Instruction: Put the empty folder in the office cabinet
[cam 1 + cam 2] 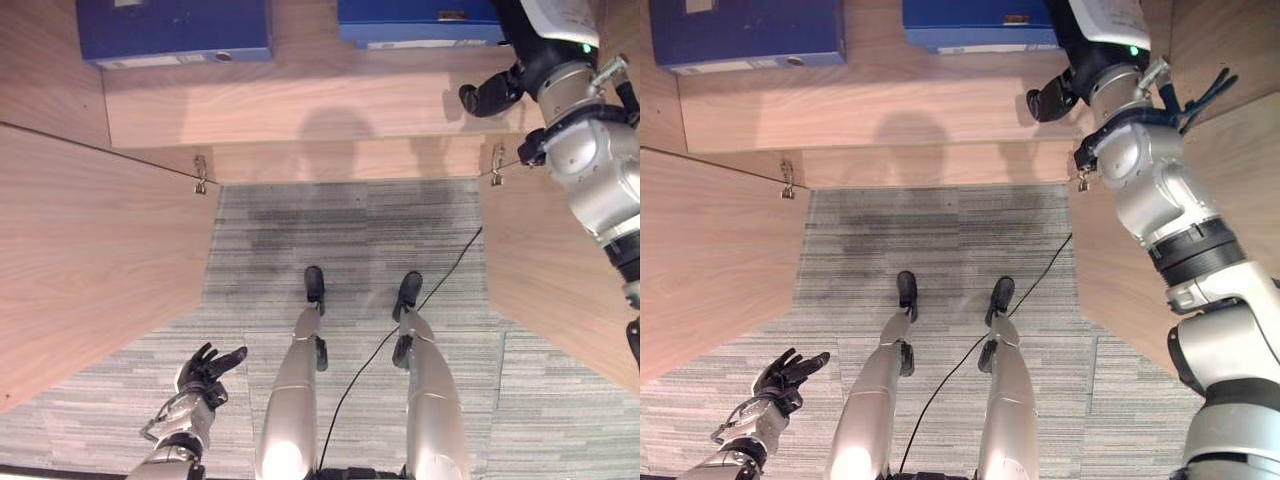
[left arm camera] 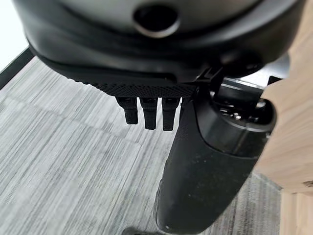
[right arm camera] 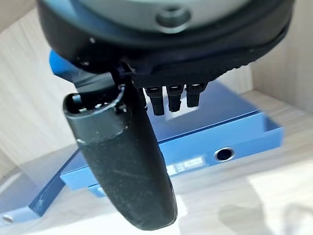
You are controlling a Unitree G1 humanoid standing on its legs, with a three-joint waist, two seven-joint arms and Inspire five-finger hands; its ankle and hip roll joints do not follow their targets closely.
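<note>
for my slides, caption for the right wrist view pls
Right hand hovering open above a blue folder lying flat on the wooden cabinet shelf.

A wooden cabinet stands open, its pale grained shelf lit from above and crossed by soft shadows. Both doors are swung out toward me, the left door about as wide as the right door, each hung on a small metal hinge. Below the shelf, between the doors, runs grey striped carpet laid in tiles.
</note>
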